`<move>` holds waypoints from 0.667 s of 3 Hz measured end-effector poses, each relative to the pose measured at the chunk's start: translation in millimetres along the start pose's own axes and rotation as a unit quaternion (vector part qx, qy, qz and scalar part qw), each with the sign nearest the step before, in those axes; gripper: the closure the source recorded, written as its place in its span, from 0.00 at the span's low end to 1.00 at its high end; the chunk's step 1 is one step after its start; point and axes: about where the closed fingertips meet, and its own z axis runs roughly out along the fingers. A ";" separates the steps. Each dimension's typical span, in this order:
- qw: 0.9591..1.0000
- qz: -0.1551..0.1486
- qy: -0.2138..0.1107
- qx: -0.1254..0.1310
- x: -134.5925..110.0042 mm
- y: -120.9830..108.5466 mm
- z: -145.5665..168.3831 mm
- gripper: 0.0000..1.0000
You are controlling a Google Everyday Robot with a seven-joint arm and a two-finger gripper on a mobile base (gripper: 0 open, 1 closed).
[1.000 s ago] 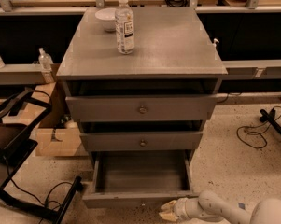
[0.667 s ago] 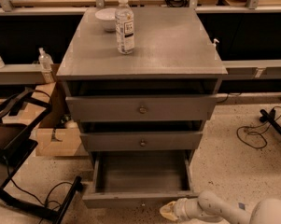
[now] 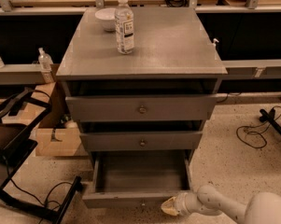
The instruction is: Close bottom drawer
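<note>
Tool [image 3: 169, 207] moving, by btm drawer [image 3: 126, 199] front R corner; drawer open.

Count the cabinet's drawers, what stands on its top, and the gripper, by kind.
Drawers: 3 (top drawer, middle drawer, bottom drawer pulled out)
Water bottle: 1
Bowl: 1
Gripper: 1, by the bottom drawer's front right corner
Total: 6

Single camera sat high before cabinet [image 3: 172, 45], faced it, pitched steeply down onto top and drawer fronts; middling near. Gripper [image 3: 170, 206] showed at 5 o'clock, beside front corner of bottom drawer [image 3: 126, 199].
</note>
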 end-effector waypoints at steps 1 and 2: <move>1.000 -0.008 0.007 0.006 -3.5 -9.7 -4.1 1.00; 1.000 -0.014 0.018 0.019 -13.9 -43.5 -13.0 1.00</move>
